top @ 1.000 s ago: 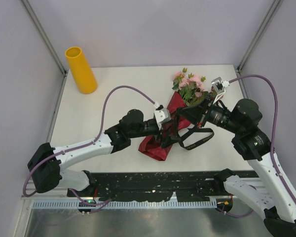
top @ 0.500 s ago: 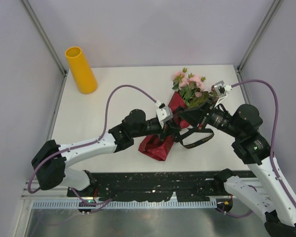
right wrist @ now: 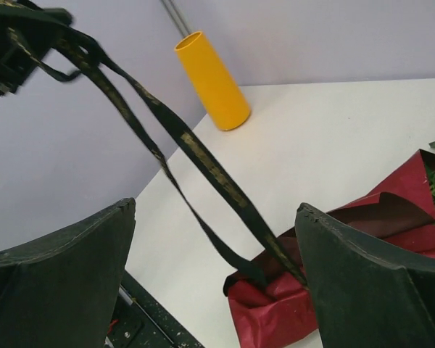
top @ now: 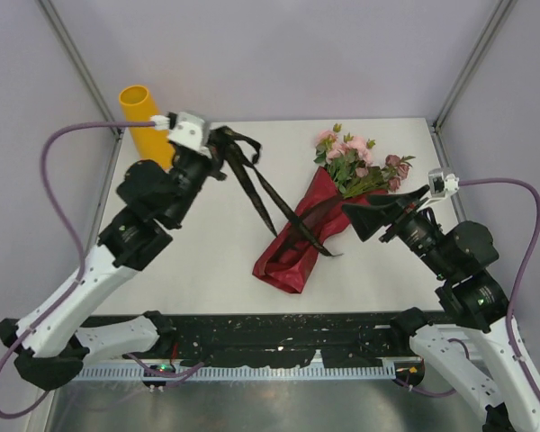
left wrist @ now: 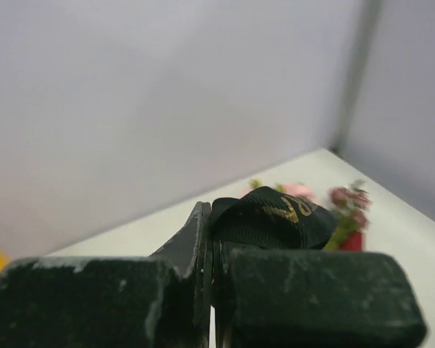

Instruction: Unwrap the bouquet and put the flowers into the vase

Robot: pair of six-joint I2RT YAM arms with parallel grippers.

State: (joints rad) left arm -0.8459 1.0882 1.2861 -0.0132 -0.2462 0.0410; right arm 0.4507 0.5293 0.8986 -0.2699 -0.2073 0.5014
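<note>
Left fingers (left wrist: pixel 188 250) pinch black ribbon (left wrist: pixel 272 217); right fingers (right wrist: pixel 370 283) spread near bouquet (top: pixel 297 252).

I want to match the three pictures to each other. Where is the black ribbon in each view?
Top external: the black ribbon runs from the upper left down to the centre.
Left wrist: low centre, clamped in the shut left gripper.
Right wrist: it crosses diagonally from the top left to the lower middle.
Shared landmark: the dark red wrapping paper.
</note>
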